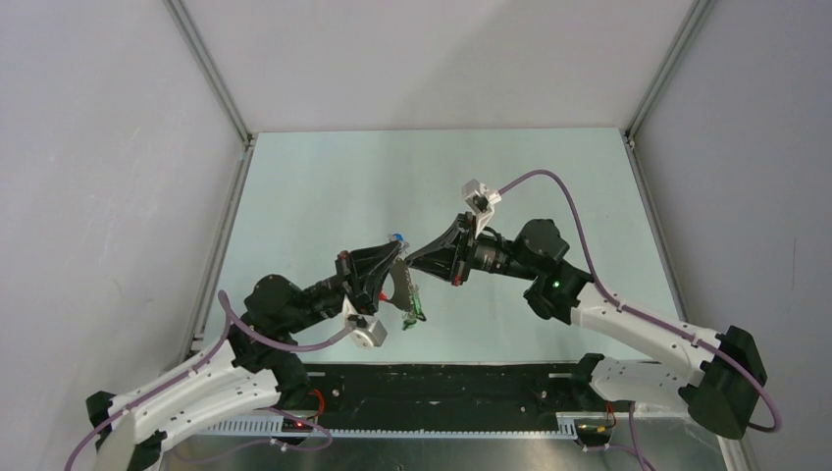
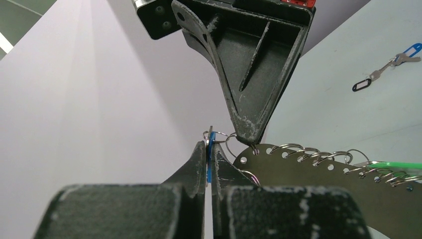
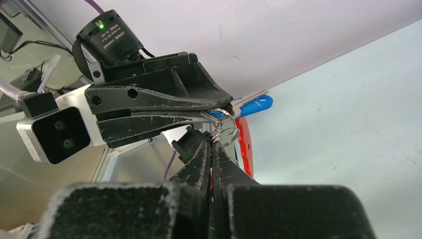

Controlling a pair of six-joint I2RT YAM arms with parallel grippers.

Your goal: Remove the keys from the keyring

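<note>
Where the two arms meet above the middle of the pale table (image 1: 314,186), the left arm reaches in from the lower left and the right arm from the lower right. Each elbow is bent, and the tapered black claws point at one another almost tip to tip. Left gripper (image 1: 396,253): fingers pressed together on a blue-capped key (image 3: 251,105), whose flat plastic cap sticks out past the fingertips in the right wrist view. Right gripper (image 1: 414,260): fingers likewise together, pinching the keyring (image 1: 406,292) at its upper edge beside a small silver wire loop (image 3: 226,124). The keyring hangs below the two sets of fingertips. It is a flat curved band, its handle bright red in the right wrist view and its metal dark against the light in the left wrist view. A row of small holes is punched along its rim, each carrying a thin wire loop. A green-capped key (image 2: 393,165) hangs at the far end of the band. The fingers are matte black plastic, ribbed on the outside and scuffed white along their edges. Well apart on the table lie a loose bunch of keys with a blue cap (image 2: 400,56) and a small black tag (image 2: 362,85).
</note>
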